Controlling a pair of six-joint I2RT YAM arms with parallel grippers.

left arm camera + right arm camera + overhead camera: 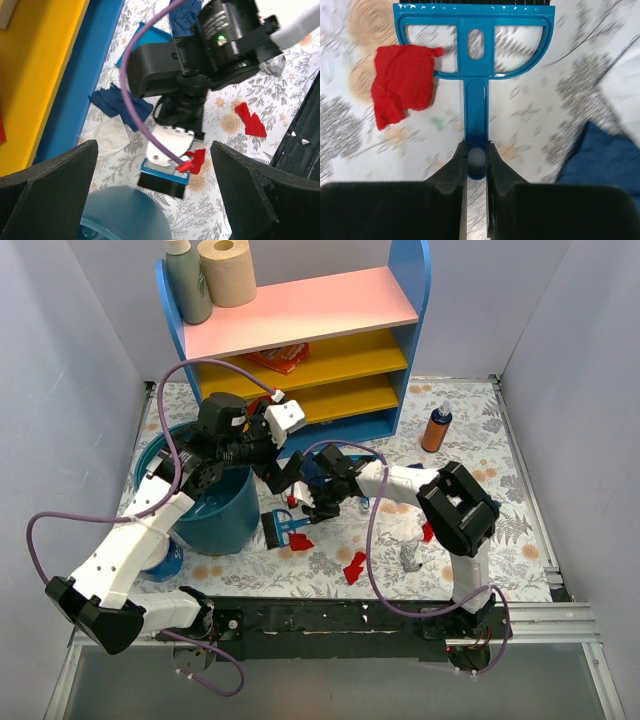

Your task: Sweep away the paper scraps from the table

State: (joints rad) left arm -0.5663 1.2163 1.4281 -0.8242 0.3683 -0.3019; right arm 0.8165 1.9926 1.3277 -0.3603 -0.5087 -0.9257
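Note:
My right gripper is shut on the handle of the small blue hand brush, whose bristles rest on the table. A red paper scrap lies against the brush head's front side. My left gripper is open and empty, hovering above the brush and the right gripper. Dark blue scraps and a white scrap lie by the shelf foot. More red scraps and a grey scrap lie near the front.
A teal bucket stands at the left, just under my left gripper. The pink, yellow and blue shelf unit stands at the back. An orange bottle stands to its right. A blue dustpan edge shows behind the right wrist.

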